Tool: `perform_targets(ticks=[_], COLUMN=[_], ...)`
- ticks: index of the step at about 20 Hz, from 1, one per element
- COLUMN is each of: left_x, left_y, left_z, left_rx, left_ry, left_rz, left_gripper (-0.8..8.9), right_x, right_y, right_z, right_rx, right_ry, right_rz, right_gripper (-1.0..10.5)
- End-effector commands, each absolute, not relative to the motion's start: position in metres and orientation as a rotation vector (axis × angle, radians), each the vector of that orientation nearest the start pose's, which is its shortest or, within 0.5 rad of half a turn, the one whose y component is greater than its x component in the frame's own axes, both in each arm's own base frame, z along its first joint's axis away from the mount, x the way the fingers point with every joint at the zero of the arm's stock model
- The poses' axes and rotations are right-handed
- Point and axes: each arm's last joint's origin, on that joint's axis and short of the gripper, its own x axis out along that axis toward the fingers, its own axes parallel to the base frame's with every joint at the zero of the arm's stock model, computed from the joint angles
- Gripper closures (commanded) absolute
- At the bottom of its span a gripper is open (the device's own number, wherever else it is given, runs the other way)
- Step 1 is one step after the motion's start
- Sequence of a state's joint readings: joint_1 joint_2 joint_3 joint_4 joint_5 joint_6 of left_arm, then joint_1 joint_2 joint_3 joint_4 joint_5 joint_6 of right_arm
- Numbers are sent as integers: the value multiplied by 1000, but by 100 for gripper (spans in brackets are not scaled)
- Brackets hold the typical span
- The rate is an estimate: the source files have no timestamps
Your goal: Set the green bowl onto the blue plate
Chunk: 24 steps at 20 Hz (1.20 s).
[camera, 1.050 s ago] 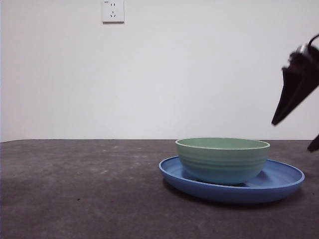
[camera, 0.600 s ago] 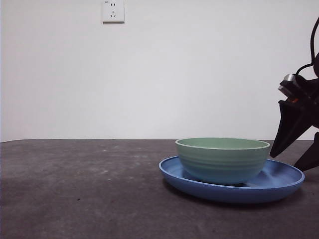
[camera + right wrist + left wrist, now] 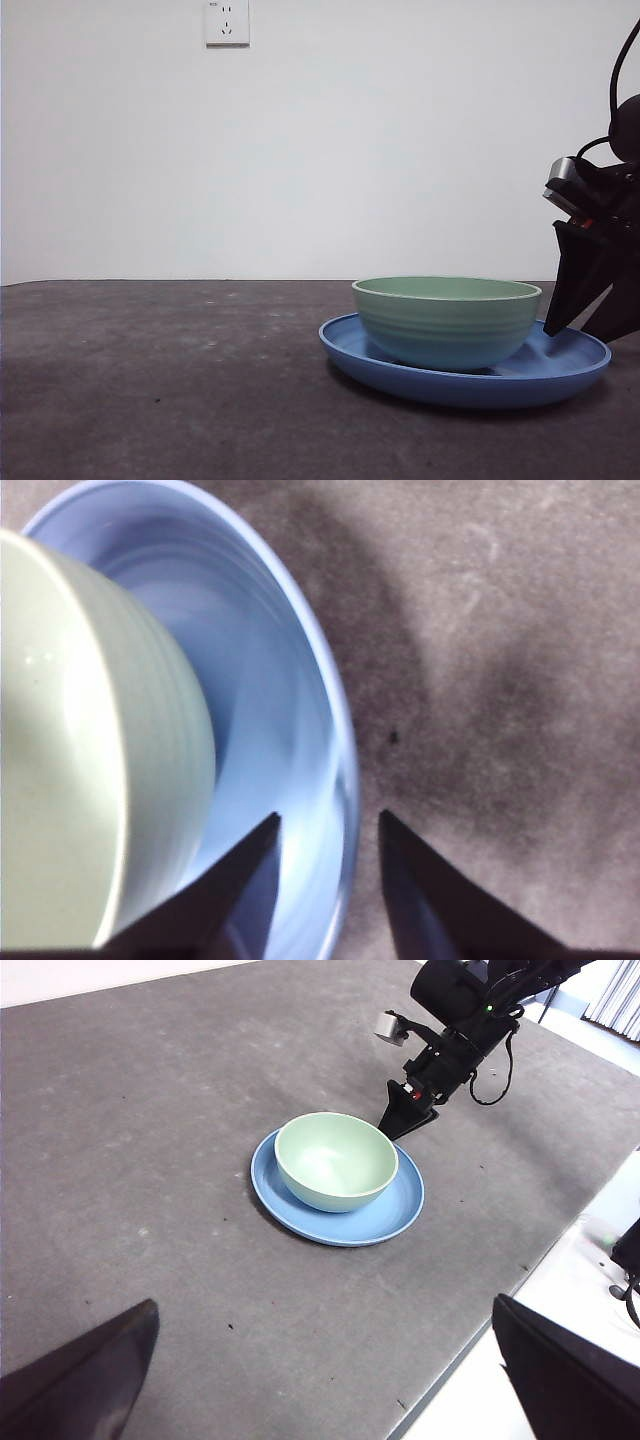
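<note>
Front view shows us the dark grey surface running back to a white wall, with a white socket high on that wall. On the surface lies the blue plate, wide and shallow, and the green bowl sits upright inside it, toward the plate's left half from this angle, its rim level and nothing in it.

From the left wrist view we see the plate and bowl well away from the left tool, which waits high above the surface with its jaws spread wide apart and empty.

We find the right tool low at the plate's edge on the side away from the bowl. In the right wrist view its jaws stand parted, one over the plate's inner slope and one outside, with the plate's rim between them and the bowl just beside. We cannot tell whether the jaws touch the rim.
</note>
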State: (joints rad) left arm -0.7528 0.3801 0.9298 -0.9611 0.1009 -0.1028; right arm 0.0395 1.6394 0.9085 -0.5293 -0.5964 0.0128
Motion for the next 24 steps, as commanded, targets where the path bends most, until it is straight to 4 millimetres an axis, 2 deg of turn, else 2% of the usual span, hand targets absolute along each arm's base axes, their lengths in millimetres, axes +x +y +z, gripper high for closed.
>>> perform_targets(ticks=[1, 8, 11, 15, 20, 24], left_x=[28, 28, 28, 28, 28, 28], left_y=[-30, -30, -30, -30, -30, -30], left_z=[346, 346, 346, 346, 346, 346], left_rx=[30, 30, 30, 30, 30, 30], left_ry=[429, 429, 429, 429, 429, 429], left_rz=[-821, -821, -821, -821, -821, -821], left_gripper=[279, 279, 279, 279, 279, 279], right_x=[293, 294, 295, 297, 309, 317], right_y=[29, 29, 29, 30, 35, 58], right_z=[158, 150, 150, 153, 180, 201], right_rx=[378, 388, 392, 394, 384, 361], right_ry=[1239, 1285, 1273, 1261, 1256, 1241], right_rz=[526, 488, 491, 493, 507, 553], right_gripper=[821, 846, 936, 936, 936, 936])
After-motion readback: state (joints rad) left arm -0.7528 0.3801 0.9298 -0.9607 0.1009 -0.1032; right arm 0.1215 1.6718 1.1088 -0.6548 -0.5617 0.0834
